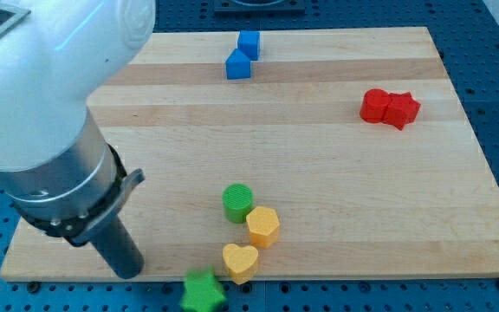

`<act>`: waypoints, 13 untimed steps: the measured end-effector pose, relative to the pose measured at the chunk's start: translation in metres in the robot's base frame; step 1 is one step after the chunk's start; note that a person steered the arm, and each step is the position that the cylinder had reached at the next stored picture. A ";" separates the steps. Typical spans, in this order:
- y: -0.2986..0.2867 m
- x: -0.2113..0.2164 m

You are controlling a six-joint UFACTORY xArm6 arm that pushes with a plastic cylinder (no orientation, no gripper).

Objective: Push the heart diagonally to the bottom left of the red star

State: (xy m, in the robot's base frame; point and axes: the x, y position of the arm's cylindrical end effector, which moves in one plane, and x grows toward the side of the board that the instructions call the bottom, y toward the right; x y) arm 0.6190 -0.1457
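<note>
While my tip (128, 270) rests bare at the wooden board's (319, 173) bottom-left, touching nothing, the yellow heart block (240, 261) lies well to its right, far from the red star block (400, 110).

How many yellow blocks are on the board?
2. The yellow hexagon lies just right of and below the green cylinder; the yellow heart lies just below the hexagon, near the board's bottom edge. The arm hides the view's left, so another could be there.

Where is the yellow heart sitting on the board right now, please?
The yellow heart sits near the view's bottom edge, just below the yellow hexagon and up-right of the green star.
</note>
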 end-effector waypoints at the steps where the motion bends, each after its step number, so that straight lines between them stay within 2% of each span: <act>1: 0.000 0.000; 3: 0.031 0.000; 4: 0.107 0.000; 5: 0.215 -0.002; 6: 0.180 -0.003; 8: 0.210 -0.064; 9: 0.309 -0.059; 10: 0.332 -0.001; 11: 0.319 0.000; 13: 0.212 0.000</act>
State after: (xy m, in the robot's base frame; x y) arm 0.6186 0.0667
